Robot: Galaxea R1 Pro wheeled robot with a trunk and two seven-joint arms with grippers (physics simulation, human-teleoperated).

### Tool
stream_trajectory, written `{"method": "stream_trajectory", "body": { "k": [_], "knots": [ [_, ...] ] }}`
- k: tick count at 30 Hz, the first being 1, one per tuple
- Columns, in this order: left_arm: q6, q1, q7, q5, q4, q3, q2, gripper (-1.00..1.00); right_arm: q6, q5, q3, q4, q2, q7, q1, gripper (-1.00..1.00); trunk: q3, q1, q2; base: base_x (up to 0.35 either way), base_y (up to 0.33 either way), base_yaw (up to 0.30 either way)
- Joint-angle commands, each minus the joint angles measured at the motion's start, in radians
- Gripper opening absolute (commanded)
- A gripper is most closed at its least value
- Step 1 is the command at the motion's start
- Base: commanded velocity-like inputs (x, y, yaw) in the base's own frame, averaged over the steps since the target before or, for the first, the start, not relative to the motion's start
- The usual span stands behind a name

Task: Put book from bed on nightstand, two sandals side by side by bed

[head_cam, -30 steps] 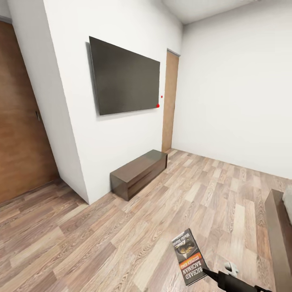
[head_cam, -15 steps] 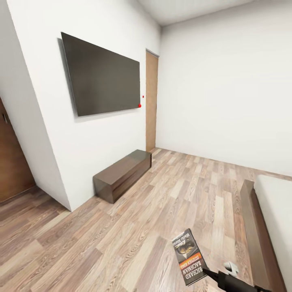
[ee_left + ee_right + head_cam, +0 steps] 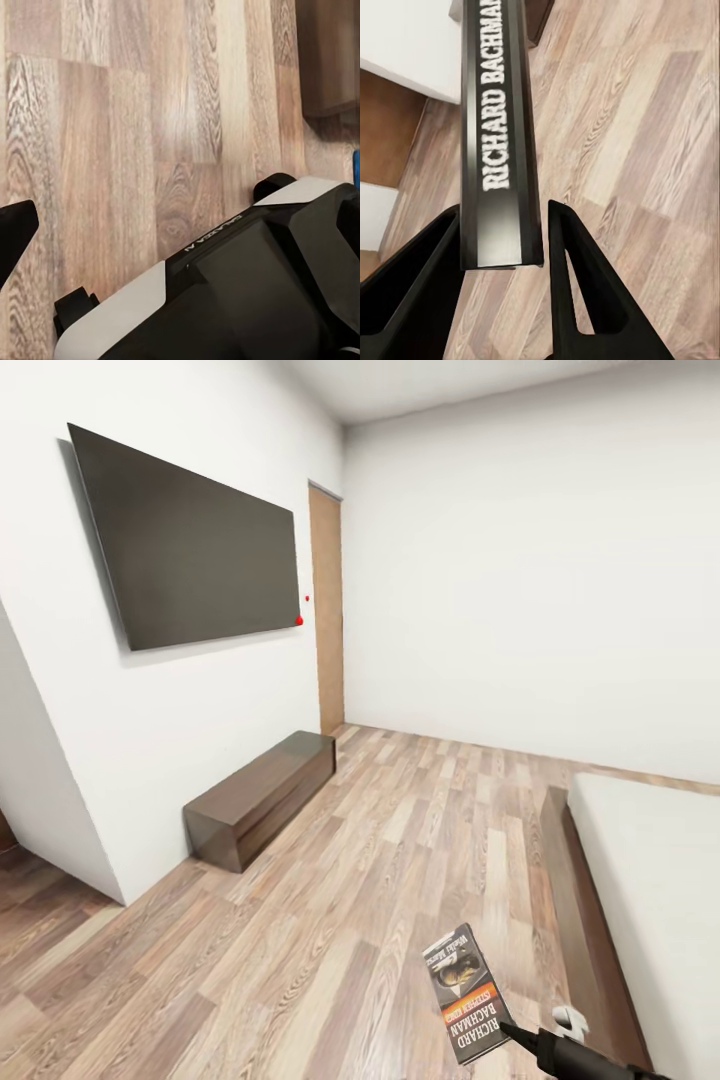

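thin glossy paperback book (image 3: 466, 993) pinched by its spine in the right gripper (image 3: 502, 259) lower right, grainy wood-plank floor (image 3: 330, 920), boxy dark bench (image 3: 260, 798) mid-left, flat matte TV (image 3: 190, 545) upper left, left gripper (image 3: 15, 232) fingers can't tell

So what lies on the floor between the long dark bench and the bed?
Only bare wood-plank floor lies between the bench and the bed, as the head view shows.

Open plank floor (image 3: 400, 880) ahead of you, low bench (image 3: 262, 798) hugging the wall on your left, bed (image 3: 640, 890) frame walling your right, your right pincer (image 3: 502, 247) carrying the book (image 3: 465, 992) over bare floor
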Motion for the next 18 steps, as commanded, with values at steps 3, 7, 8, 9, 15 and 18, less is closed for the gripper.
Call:
{"method": "stream_trajectory", "body": {
  "k": [3, 7, 8, 9, 15, 18],
  "knots": [
    [-0.006, 0.0, -0.002, -0.011, 0.0, 0.008, 0.0, 1.0, 0.009, -0.012, 0.004, -0.001, -0.001, 0.001, -0.001, -1.0, -0.001, 0.0, -0.001, 0.0, 0.0, -0.284],
    [-0.006, 0.0, -0.002, -0.011, 0.0, 0.008, 0.0, 1.0, 0.009, -0.012, 0.004, -0.001, -0.001, 0.001, -0.001, -1.0, -0.001, 0.0, -0.001, 0.0, 0.0, -0.284],
    [-0.006, 0.0, -0.002, -0.011, 0.0, 0.008, 0.0, 1.0, 0.009, -0.012, 0.004, -0.001, -0.001, 0.001, -0.001, -1.0, -0.001, 0.0, -0.001, 0.0, 0.0, -0.283],
    [-0.006, 0.001, -0.002, -0.011, -0.001, 0.008, 0.0, 1.0, 0.009, -0.012, 0.004, -0.001, -0.001, 0.001, -0.001, -1.0, -0.001, 0.0, -0.001, 0.0, 0.0, -0.284],
    [-0.006, 0.0, -0.002, -0.011, 0.0, 0.008, 0.0, 1.0, 0.009, -0.012, 0.004, -0.001, -0.001, 0.001, -0.001, -1.0, -0.001, 0.0, -0.001, 0.0, 0.0, -0.283],
    [-0.006, 0.0, -0.002, -0.011, 0.0, 0.008, 0.0, 1.0, 0.009, -0.012, 0.004, -0.001, -0.001, 0.002, -0.001, -1.0, -0.001, 0.0, -0.001, 0.0, 0.0, -0.283]
  ]
}}
